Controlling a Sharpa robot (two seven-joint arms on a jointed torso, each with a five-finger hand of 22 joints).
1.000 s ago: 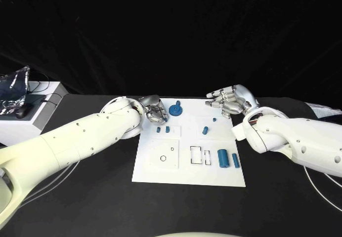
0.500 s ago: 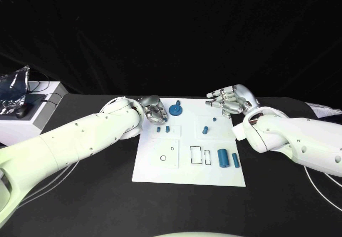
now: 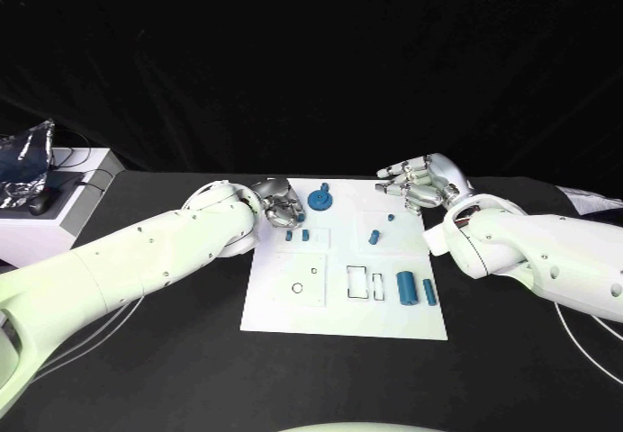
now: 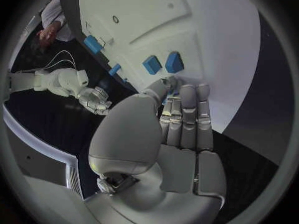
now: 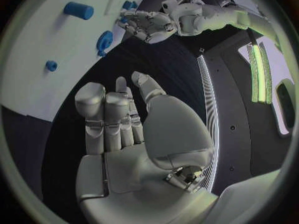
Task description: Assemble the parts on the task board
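The white task board (image 3: 293, 310) lies mid-table. On it are a blue gear-like part (image 3: 320, 198) at the far edge, two small blue blocks (image 3: 297, 236), a short blue peg (image 3: 374, 238) and two blue cylinders (image 3: 417, 289) on the right. My left hand (image 3: 281, 205) hovers at the board's far left corner, just beyond the two blocks (image 4: 161, 63), fingers curled towards the thumb, with a small blue part at their tips. Off the far right corner, my right hand (image 3: 416, 184) is raised over the black table. Its fingers (image 5: 115, 119) are extended and empty.
A white box (image 3: 58, 220) carrying a crumpled foil bag (image 3: 26, 166) stands at the table's left edge. Pale cloth (image 3: 591, 200) lies at the far right. Outlined recesses (image 3: 365, 282) mark the board's middle.
My left hand has edged very slightly along the board's far left corner. The right hand and the parts have stayed put.
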